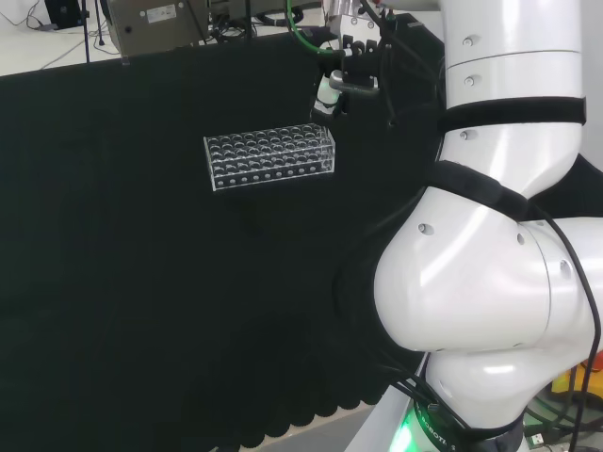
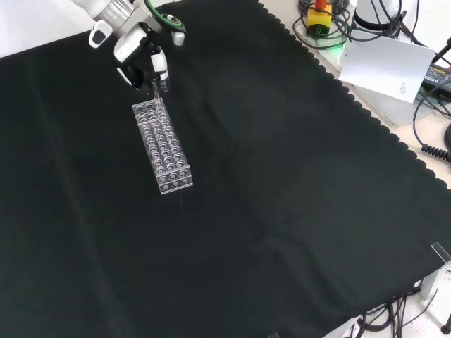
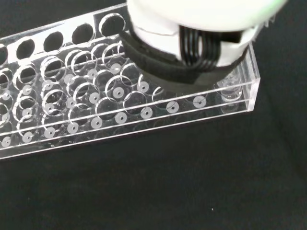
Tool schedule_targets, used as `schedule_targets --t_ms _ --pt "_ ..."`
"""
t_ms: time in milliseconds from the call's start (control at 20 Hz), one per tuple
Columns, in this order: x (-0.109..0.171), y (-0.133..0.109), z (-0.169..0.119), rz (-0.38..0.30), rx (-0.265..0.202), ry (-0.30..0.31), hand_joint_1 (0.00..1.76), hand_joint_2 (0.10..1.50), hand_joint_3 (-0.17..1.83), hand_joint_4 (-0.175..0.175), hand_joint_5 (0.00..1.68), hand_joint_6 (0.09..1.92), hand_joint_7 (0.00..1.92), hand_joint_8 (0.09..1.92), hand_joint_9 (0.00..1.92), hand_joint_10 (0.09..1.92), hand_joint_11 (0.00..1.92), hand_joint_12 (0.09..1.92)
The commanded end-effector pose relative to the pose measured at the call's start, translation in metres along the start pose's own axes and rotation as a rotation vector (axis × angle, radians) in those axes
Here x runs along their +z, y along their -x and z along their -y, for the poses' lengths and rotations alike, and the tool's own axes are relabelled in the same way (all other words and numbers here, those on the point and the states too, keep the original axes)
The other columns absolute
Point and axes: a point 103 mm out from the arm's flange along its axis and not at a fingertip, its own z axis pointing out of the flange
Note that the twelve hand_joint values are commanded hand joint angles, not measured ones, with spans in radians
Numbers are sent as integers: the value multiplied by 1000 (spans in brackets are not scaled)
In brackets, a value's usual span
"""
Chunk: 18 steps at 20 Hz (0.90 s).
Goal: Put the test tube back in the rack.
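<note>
Well, from my console the clear rack [image 2: 162, 146] lies on the black surface [image 2: 282, 197] toward its far left corner in the front view, long axis running away from the camera. The hand [image 2: 141, 49] hangs over the rack's far end there, and in the head view [image 1: 344, 80] it sits just above the rack's [image 1: 270, 160] right end, partly masked by the arm's [image 1: 499, 235] big white links.

The test tube [image 2: 156, 90] is hard to make out: in the front view I see a thin clear shape standing upright under the fingers [image 2: 161, 67], its lower end at the rack's far end. Whether it is already inside a hole or just above one, I cannot tell from that view. The fingers look curled round its top, though the glass nearly vanishes against the cloth (so I read that grip with some caution).

In the wrist view a blurred white and black part of the hand [image 3: 196, 33] covers several rows of the rack [image 3: 120, 110]; the tube's lower end shows below it, inside the rack's right end. The holes I can see look empty, and one end of the rack is cut off by the picture's edge.
</note>
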Motion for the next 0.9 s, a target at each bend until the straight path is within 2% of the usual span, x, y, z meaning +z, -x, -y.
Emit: schedule_targets --t_ms 50,250,350,400,500,600,700,900 --pt "6 0 1 -6 -37 -12 1438 633 592 -175 1356 281 1444 652 1540 87 1187 854" --pt "7 0 2 -5 -41 -2 1438 633 592 -175 1357 281 1445 652 1539 87 1187 854" --pt "8 1 0 -32 -55 -43 1436 640 573 -175 1402 201 1462 602 1526 87 1163 894" --pt "8 0 0 -38 -63 -60 1351 679 509 -143 1430 183 1432 551 1523 87 1052 988" --pt "7 -4 -1 -42 -78 -68 1184 613 532 -58 1206 87 1035 615 1323 87 733 1203" --pt "3 -6 0 -43 -91 -64 1087 557 567 -13 924 87 678 736 1106 87 487 1355" --pt "-1 -8 1 -42 -100 -54 1041 538 575 3 738 87 460 807 955 87 358 1426" --pt "-10 -11 5 -41 -118 -31 1015 533 571 12 642 87 299 831 829 87 268 1465"
